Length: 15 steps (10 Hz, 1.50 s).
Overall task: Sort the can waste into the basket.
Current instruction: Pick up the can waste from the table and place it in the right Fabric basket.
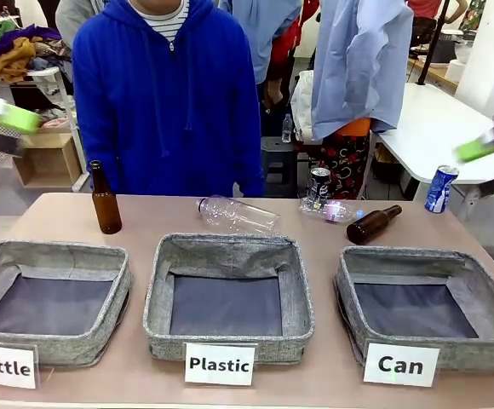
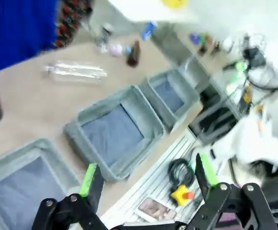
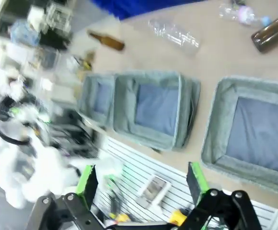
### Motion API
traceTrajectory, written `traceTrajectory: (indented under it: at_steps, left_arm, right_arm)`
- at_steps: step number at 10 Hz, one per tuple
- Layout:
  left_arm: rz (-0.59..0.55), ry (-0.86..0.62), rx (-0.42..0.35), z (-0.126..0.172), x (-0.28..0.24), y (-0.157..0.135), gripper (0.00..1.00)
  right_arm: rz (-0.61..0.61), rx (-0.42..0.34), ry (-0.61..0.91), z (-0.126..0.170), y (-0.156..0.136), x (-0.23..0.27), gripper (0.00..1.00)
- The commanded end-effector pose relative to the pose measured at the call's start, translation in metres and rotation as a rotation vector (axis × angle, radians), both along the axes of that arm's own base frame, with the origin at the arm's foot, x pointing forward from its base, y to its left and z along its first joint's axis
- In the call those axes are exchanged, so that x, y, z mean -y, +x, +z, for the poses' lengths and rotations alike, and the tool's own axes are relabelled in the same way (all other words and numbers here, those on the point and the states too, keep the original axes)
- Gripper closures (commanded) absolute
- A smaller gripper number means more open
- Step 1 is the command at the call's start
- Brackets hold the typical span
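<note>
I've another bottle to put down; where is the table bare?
Bare between the upright brown glass bottle and the lying clear plastic bottle. Crowded at far right around the crushed metal can and lying brown glass bottle.

Can basket (image 1: 426, 298) sits rightmost of three; behind it, left can (image 1: 318, 183) by bottles (image 1: 373, 223), right can (image 1: 440, 189) far right.

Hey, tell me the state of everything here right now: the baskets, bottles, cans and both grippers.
Can basket: empty.
Plastic basket: empty.
Bottle basket: empty.
Blue can: upright.
Crushed can: upright, dented.
Left brown bottle: upright.
Right brown bottle: lying down.
Large clear bottle: lying down.
Small clear bottle: lying, crumpled.
Left gripper: open, empty.
Right gripper: open, empty.
</note>
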State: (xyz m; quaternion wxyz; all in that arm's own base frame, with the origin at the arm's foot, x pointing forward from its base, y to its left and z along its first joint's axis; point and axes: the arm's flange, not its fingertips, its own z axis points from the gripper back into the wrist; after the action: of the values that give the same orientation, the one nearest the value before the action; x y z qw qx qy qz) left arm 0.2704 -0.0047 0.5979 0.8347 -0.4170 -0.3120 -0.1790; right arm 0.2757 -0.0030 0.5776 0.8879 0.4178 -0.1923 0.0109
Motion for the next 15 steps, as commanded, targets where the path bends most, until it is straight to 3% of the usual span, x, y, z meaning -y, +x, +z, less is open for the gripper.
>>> traceTrajectory:
  at_steps: [1,2,4,5,6,7,8,11,12,13,15]
  left_arm:
    - [0.216,-0.294,-0.105,-0.122,-0.089,-0.024,0.00]
    - [0.309,-0.414,-0.156,-0.154,-0.117,-0.034,0.00]
    - [0.383,-0.586,-0.236,-0.198,-0.148,-0.026,0.00]
    - [0.414,-0.672,-0.231,-0.218,-0.151,-0.028,0.00]
    - [0.446,-0.709,-0.196,-0.229,-0.148,-0.032,0.00]
    - [0.539,-0.679,-0.217,-0.240,-0.139,-0.038,0.00]
    - [0.471,-0.660,-0.258,-0.189,-0.247,-0.002,0.00]
    - [0.471,-0.660,-0.258,-0.189,-0.247,-0.002,0.00]
    - [0.471,-0.660,-0.258,-0.189,-0.247,-0.002,0.00]
    - [0.471,-0.660,-0.258,-0.189,-0.247,-0.002,0.00]
    - [0.471,-0.660,-0.258,-0.189,-0.247,-0.002,0.00]
  right_arm:
    - [-0.164,0.022,0.241,-0.107,-0.047,0.040,0.00]
    - [-0.256,-0.002,0.348,-0.134,-0.059,0.073,0.00]
    - [-0.422,-0.046,0.480,-0.175,-0.066,0.129,0.00]
    - [-0.480,-0.087,0.505,-0.195,-0.063,0.152,0.00]
    - [-0.555,-0.018,0.465,-0.217,-0.059,0.171,0.00]
    - [-0.750,-0.047,0.337,-0.238,-0.058,0.182,0.00]
    - [-0.536,-0.088,0.472,-0.140,-0.031,0.249,0.00]
    - [-0.536,-0.088,0.472,-0.140,-0.031,0.249,0.00]
    - [-0.549,-0.092,0.435,-0.162,-0.027,0.256,0.00]
    - [-0.491,-0.022,0.264,-0.144,-0.004,0.223,0.00]
    - [-0.393,0.034,0.048,-0.127,0.090,0.145,0.00]
